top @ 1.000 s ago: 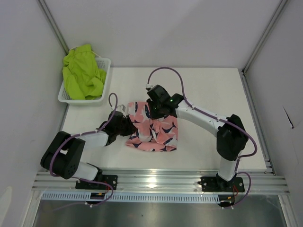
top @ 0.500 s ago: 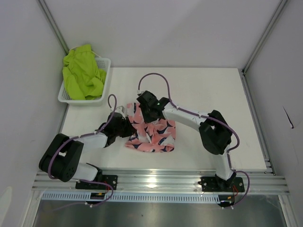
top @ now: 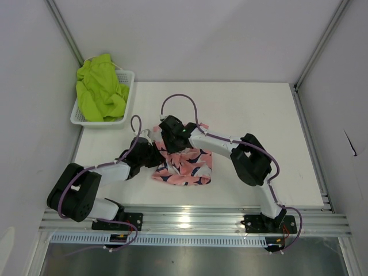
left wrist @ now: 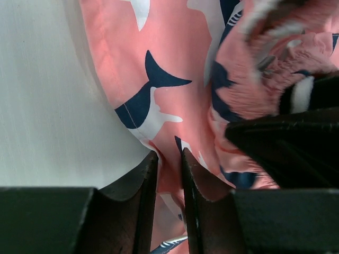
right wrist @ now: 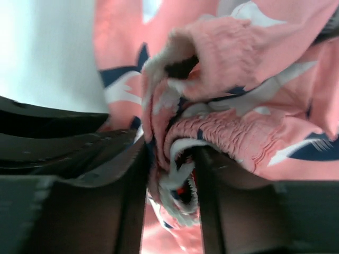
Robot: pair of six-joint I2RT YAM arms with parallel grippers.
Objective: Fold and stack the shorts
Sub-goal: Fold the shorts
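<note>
- Since a second ago: a leftward swing of the right gripper (top: 172,134) across the pink shark-print shorts (top: 187,167), with the far end of the cloth hauled over toward the left gripper (top: 153,154); hardly any shift on the left side.
- Visible result: a narrower patch of pink, right edge drawn inward, cloth doubled up and rumpled where the two grippers meet.
- Reads as a side-to-side fold in progress, not finished: nothing laid flat yet, and the left grip on, the right one opening.
- Place of the pink pair: on the table (top: 264,115), close to the near edge, a little left of the middle.
- Lime green shorts (top: 100,89) heaped unfolded in the white mesh basket (top: 129,106) at the far left corner, well apart from both arms; probably the later half of the job, so no stack yet.
- From the top view only: both pairs, the basket, the arms converging. Hides the fingertips entirely.
- From the left wrist view only: left jaws drawn nearly together on a thin fold at the shorts' edge (left wrist: 169,164), bare table just beside.
- From the right wrist view only: right jaws opening around a thick wad of the elastic waistband (right wrist: 249,140), several layers bunched between the fingers (right wrist: 132,180).
- Likely concern: such a bunched grip releasing as a lump, not a clean crease.
</note>
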